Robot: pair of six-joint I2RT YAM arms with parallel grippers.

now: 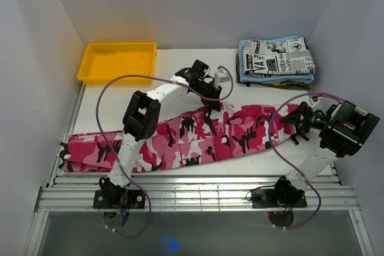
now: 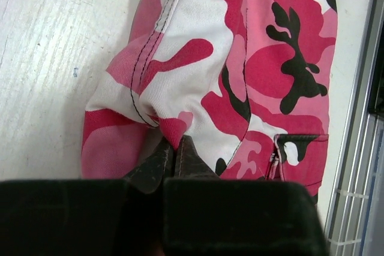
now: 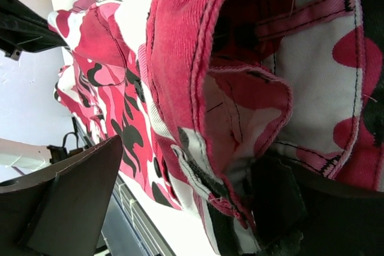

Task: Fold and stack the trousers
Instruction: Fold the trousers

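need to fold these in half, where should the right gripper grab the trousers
Take the trousers by the waistband, coming in from their right end. That thick stitched edge stands curled up off the table, so the open right gripper can likely close across it.

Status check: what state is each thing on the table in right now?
Trousers: spread out full length, not folded up.
Left gripper: shut on the trousers, pinching a bunched edge.
Right gripper: open, fingers either side of the trousers' waist edge.
Yellow tray: empty.
Clothes stack: folded, newspaper-print piece on top.
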